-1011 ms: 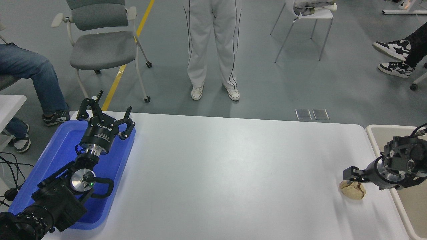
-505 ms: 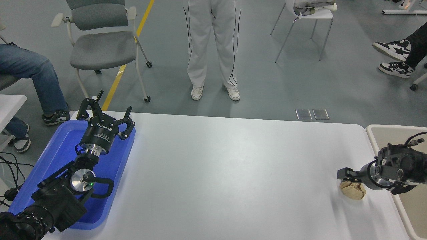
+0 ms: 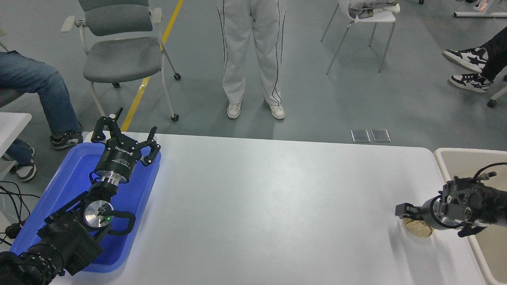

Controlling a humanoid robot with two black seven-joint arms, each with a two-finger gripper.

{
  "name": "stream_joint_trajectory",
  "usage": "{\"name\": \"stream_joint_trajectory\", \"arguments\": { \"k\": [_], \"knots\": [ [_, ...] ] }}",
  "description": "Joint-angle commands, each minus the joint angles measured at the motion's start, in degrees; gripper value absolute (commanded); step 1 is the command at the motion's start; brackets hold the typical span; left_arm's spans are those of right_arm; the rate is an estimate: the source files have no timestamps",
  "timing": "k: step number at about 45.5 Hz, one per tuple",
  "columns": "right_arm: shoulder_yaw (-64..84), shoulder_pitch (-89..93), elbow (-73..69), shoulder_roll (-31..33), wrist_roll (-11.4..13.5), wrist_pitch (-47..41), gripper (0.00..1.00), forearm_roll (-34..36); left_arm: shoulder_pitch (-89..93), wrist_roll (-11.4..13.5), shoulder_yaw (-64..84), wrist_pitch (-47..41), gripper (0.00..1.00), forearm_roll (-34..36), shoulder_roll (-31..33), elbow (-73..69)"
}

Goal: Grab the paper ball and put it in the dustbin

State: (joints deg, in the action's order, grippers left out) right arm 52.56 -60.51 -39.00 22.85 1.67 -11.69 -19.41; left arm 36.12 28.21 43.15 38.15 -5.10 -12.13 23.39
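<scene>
The tan, wrinkled paper ball point(image 3: 419, 229) lies on the white table point(image 3: 277, 198) near its right edge. My right gripper point(image 3: 405, 211) comes in from the right edge, low over the ball and covering its upper part; I cannot see whether it touches or grips the ball. The cream-beige dustbin point(image 3: 440, 159) stands just beyond the table's right edge, behind and under the right arm. My left gripper point(image 3: 125, 133) is parked, open and empty, over the blue tray point(image 3: 71, 178) at the lower left.
A person in white trousers point(image 3: 251, 59) stands at the table's far side. A grey wheeled chair point(image 3: 122, 51) and a seated person in jeans point(image 3: 31, 87) are at the far left. Cables point(image 3: 12, 198) hang at the left edge.
My right gripper has moved left and lower, from beside the ball's upper edge to over it, hiding more of the ball. The ball and the left arm have not moved.
</scene>
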Motion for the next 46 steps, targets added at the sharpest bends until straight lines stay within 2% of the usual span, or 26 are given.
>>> {"name": "stream_joint_trajectory", "arguments": {
  "k": [1,9,26,30,34,39,44,46],
  "knots": [
    [-0.09,0.92,0.77,-0.52,0.0,0.79,1.0,0.07,0.0,0.0,0.0,0.0,1.0,0.0,0.0,-0.01],
    [-0.18,1.18,0.94,-0.52,0.0,1.32,0.99,0.16,0.0,0.0,0.0,0.0,1.0,0.0,0.0,-0.01],
    [-2.28,1.8,0.51,-0.52,0.09,1.58,0.84,0.6,0.0,0.0,0.0,0.0,1.0,0.0,0.0,-0.01],
    [-2.28,1.89,0.15,-0.44,0.26,1.41,0.63,0.6,0.0,0.0,0.0,0.0,1.0,0.0,0.0,-0.01],
    [-2.28,1.8,-0.55,-0.44,0.79,0.79,0.34,0.69,0.0,0.0,0.0,0.0,1.0,0.0,0.0,-0.01],
    [-2.28,1.63,-1.25,-0.09,0.79,0.7,0.22,0.6,0.0,0.0,0.0,0.0,1.0,0.0,0.0,-0.01],
    [-2.28,1.54,-2.39,0.44,0.79,0.09,0.02,0.6,0.0,0.0,0.0,0.0,1.0,0.0,0.0,-0.01],
    [-2.28,1.36,-2.92,0.88,0.79,-0.35,0.0,0.6,0.0,0.0,0.0,0.0,1.0,0.0,0.0,0.08]
  ]
}}
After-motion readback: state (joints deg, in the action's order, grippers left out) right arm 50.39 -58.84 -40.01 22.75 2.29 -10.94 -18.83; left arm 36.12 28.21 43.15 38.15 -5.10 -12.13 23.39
